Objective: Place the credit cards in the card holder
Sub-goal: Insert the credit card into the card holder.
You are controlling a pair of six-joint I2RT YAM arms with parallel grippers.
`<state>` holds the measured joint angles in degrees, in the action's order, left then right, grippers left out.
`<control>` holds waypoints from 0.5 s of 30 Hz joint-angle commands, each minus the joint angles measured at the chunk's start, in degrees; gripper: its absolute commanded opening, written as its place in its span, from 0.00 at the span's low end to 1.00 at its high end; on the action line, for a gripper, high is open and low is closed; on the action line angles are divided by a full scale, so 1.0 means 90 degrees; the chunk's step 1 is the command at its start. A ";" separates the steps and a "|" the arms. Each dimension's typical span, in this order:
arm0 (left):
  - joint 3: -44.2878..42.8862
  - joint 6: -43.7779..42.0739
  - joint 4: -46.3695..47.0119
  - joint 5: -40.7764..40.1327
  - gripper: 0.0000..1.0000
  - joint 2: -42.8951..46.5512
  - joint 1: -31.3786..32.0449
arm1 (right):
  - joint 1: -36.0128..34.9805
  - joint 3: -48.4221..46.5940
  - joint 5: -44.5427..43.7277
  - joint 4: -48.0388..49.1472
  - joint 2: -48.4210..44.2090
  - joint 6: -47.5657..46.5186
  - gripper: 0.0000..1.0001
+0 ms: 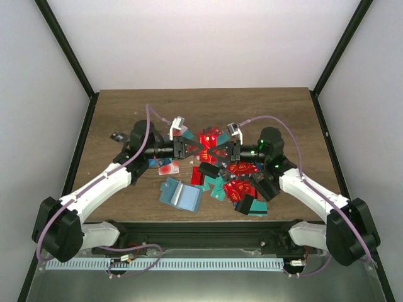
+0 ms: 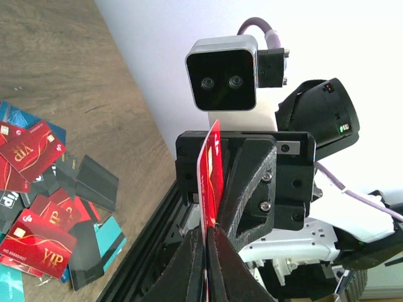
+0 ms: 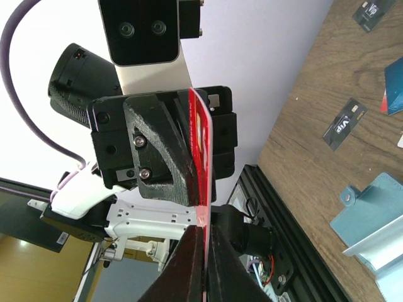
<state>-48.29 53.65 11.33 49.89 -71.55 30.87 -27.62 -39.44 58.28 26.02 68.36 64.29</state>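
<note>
The card holder (image 1: 181, 195) lies open on the tabletop (image 1: 119, 107) near the front edge. High above the table the left hand (image 1: 194, 150) is raised, fingers pinched on one edge of a red card (image 2: 211, 167) held upright in mid-air. The right hand (image 1: 217, 151) faces it and clamps the same card from the other side, over the heap of loose credit cards (image 1: 234, 182). This looks like a hand-to-hand regrasp; next, one hand should let go so the other can slide the card into a pocket
</note>
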 commanded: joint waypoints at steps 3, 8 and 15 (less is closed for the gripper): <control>-0.0240 -0.0283 -0.0509 -0.0215 0.04 -0.0001 0.0027 | -0.0097 -0.0166 0.0094 -0.0245 0.0099 -0.0317 0.05; -0.0803 -0.2187 -0.3705 -0.0795 0.04 0.0037 0.0034 | -0.0121 -0.0388 -0.0483 -0.2716 0.0154 -0.1861 0.41; 0.0157 -0.2868 -0.5008 -0.0837 0.04 0.0558 0.0046 | -0.0438 0.0331 -0.1055 -0.3500 0.0121 -0.2425 0.43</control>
<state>-51.05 34.48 -21.37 43.70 -68.60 31.07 -28.99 -39.20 52.62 1.78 69.71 47.44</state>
